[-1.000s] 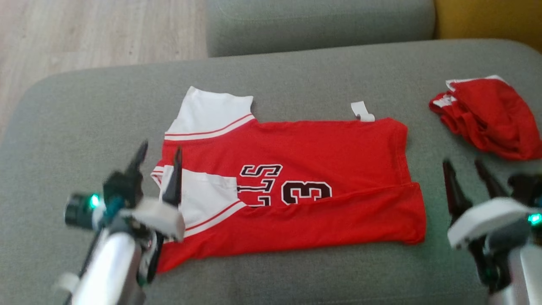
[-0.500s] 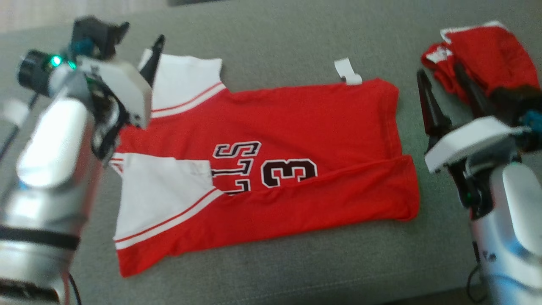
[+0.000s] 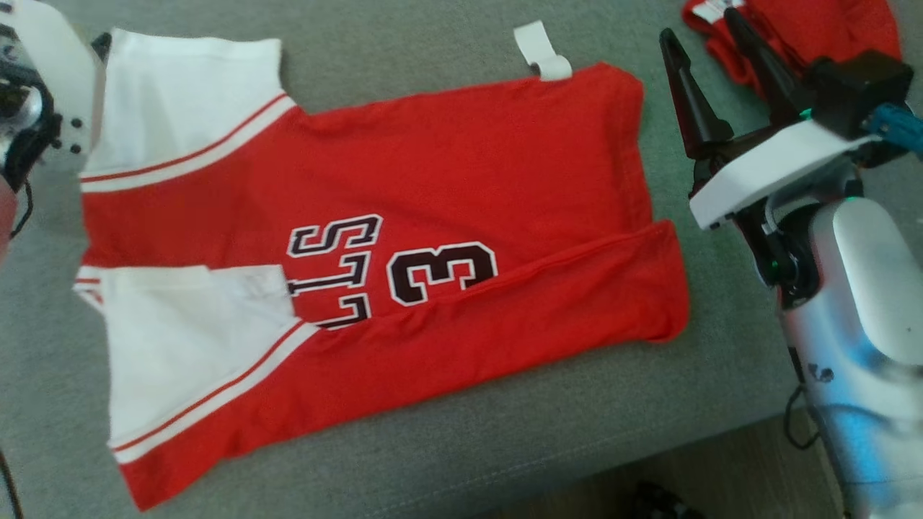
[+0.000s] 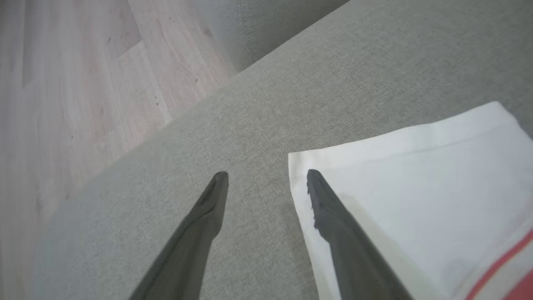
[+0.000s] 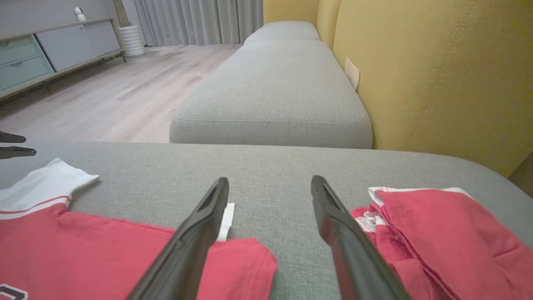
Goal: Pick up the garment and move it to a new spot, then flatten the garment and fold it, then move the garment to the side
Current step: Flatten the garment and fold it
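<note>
The jersey (image 3: 447, 166) lies mid-cushion (image 3: 505, 432); a second garment (image 3: 815, 29) sits at its two o'clock, the right gripper (image 3: 698, 21) between them.

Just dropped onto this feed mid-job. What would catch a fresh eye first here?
A red jersey with white sleeves and black lettering lies spread across the grey cushion, its near edge folded over. A second red garment sits bunched at its far right. The left gripper stands open at the far sleeve's corner, the right gripper open beside the hem.
</note>
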Motion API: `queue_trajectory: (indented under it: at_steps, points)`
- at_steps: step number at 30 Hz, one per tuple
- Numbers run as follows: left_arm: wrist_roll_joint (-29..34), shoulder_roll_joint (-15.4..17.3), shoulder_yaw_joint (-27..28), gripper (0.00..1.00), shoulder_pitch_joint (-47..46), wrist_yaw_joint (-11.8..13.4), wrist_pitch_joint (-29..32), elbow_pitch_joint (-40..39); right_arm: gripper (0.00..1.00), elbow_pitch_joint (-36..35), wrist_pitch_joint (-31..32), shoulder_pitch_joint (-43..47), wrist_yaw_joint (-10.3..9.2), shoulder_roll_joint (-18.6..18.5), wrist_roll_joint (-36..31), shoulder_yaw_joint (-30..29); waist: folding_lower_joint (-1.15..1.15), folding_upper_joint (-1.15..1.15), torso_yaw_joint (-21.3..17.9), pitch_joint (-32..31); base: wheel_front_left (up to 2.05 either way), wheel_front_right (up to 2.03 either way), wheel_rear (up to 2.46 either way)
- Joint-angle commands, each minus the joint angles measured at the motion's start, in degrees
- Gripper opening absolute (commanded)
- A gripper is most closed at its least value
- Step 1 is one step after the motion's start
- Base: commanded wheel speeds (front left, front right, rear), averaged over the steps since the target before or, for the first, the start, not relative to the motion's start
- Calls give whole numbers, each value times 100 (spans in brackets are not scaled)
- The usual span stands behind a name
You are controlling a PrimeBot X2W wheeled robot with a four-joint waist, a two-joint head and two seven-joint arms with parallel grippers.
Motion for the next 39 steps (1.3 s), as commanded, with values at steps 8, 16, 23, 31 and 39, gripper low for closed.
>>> queue_trajectory:
  at_steps: [8,16,23,31,39]
  points:
    - [-189,79,-72,100,-578,8,-90,475,100,-13,-172,-213,-5,-150,125,146,-1,0,-143,250,0,0,0]
    - [-428,90,-385,100,-757,8,11,707,100,22,-206,-346,-5,-167,144,141,-1,0,-233,392,0,0,0]
    - [-858,28,-604,40,-771,8,336,696,100,51,-229,-369,-5,-193,125,105,-1,0,-272,447,0,0,0]
    - [-1265,41,-811,0,-858,8,188,556,100,148,-192,-417,-5,-264,101,55,-1,0,-112,325,0,0,0]
    - [-1246,-269,-891,0,-933,8,-834,562,100,327,-29,-485,-5,-487,269,42,-1,0,396,-8,0,0,0]
